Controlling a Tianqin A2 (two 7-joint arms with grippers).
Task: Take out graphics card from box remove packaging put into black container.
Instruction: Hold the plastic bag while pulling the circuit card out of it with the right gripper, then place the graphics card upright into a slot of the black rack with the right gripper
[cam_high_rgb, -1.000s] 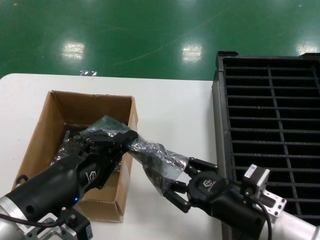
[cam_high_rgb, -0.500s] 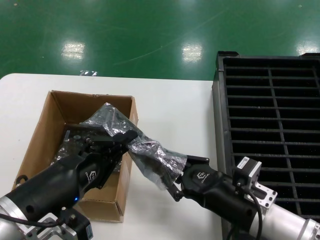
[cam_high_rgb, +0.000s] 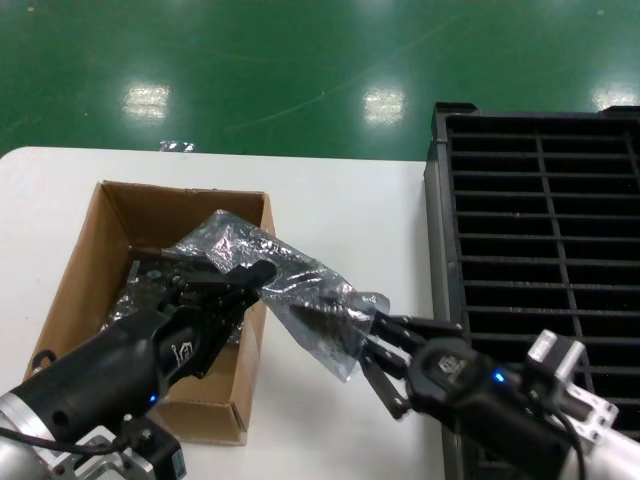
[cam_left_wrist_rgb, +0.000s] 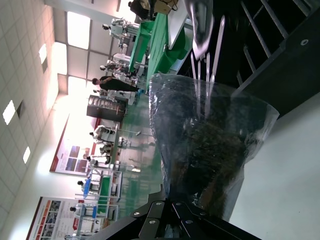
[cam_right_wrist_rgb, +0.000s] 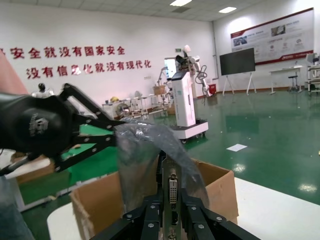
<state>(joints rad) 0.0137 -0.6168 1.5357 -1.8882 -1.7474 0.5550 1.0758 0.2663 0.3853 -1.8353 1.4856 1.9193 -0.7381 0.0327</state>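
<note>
Stretching bag (cam_high_rgb: 300, 290) between both arms above counter (cam_high_rgb: 340, 210), beside box (cam_high_rgb: 110, 250) rim. Left gripper (cam_high_rgb: 255, 275) pinches bag's upper end, anchoring it. Right gripper (cam_high_rgb: 375, 345) clamps card at lower end, where right wrist view shows card (cam_right_wrist_rgb: 173, 192) bracket between its fingers — likely so card slides free. Card sits inside bag. Black tray (cam_high_rgb: 540, 250) waits on right, near right arm.

One box (cam_high_rgb: 120, 290), one held bag (cam_high_rgb: 290, 290), one black container (cam_high_rgb: 545, 250) — two pincers.
</note>
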